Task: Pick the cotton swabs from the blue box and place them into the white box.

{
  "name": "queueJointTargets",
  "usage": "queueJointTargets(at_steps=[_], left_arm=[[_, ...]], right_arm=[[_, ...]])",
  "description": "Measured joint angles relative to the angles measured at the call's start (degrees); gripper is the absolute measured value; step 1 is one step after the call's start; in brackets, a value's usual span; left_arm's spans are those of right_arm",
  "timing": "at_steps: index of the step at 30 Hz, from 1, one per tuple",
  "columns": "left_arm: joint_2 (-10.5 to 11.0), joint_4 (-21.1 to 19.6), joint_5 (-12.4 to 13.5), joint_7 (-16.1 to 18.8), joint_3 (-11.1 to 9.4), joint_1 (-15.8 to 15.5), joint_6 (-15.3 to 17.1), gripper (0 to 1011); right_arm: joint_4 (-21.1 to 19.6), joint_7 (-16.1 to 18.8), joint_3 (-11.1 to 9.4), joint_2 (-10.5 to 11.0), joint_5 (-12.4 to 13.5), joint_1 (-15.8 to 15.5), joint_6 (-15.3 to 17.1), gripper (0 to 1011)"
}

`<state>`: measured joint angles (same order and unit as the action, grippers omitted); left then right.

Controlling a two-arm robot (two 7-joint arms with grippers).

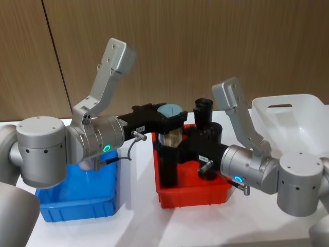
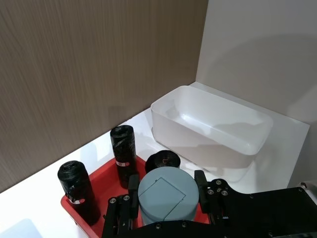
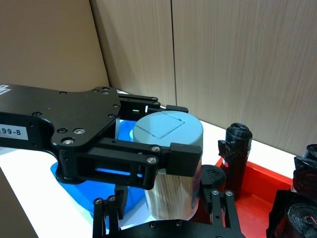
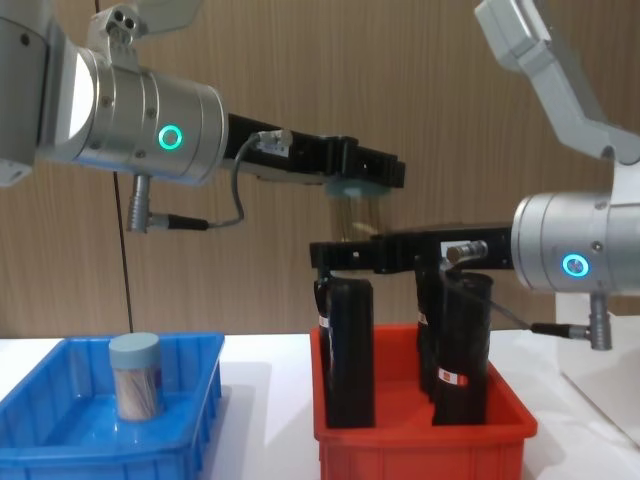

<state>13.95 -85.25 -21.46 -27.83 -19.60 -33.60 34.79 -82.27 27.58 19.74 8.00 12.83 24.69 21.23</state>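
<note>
L pincer (image 3: 166,133) tight on cotton swabs (image 3: 173,196), white box (image 3: 74,193) beyond, blk bag rolls nr.

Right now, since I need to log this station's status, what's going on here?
A hand-over looks under way. The left tool is shut on a cotton swab tub by its lid, holding it in the air above the red bin of black bag rolls. The right tool sits open around the tub's lower part, fingers on either side, not yet gripping. A second tub stands in the blue box, and the white box on the right is empty.
</note>
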Motion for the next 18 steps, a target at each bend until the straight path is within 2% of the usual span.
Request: queueJointTargets(at_steps=[4,9,17,18], left_arm=[[0.0,0.0,0.0,0.0,0.0,0.0,0.0,671],[0.0,0.0,0.0,0.0,0.0,0.0,0.0,671],[0.0,0.0,0.02,0.04,0.02,0.0,-0.05,674],[0.0,0.0,-0.02,0.0,-0.02,0.0,-0.03,711]], right_arm=[[0.56,-0.33,0.11,-0.22,-0.05,0.41,-0.35,829],[0.97,-0.67,0.18,-0.36,-0.05,0.7,-0.66,661],[1.48,-0.99,0.27,-0.53,0.09,1.03,-0.97,639],[1.57,-1.21,0.26,-0.55,0.19,1.1,-1.06,639]])
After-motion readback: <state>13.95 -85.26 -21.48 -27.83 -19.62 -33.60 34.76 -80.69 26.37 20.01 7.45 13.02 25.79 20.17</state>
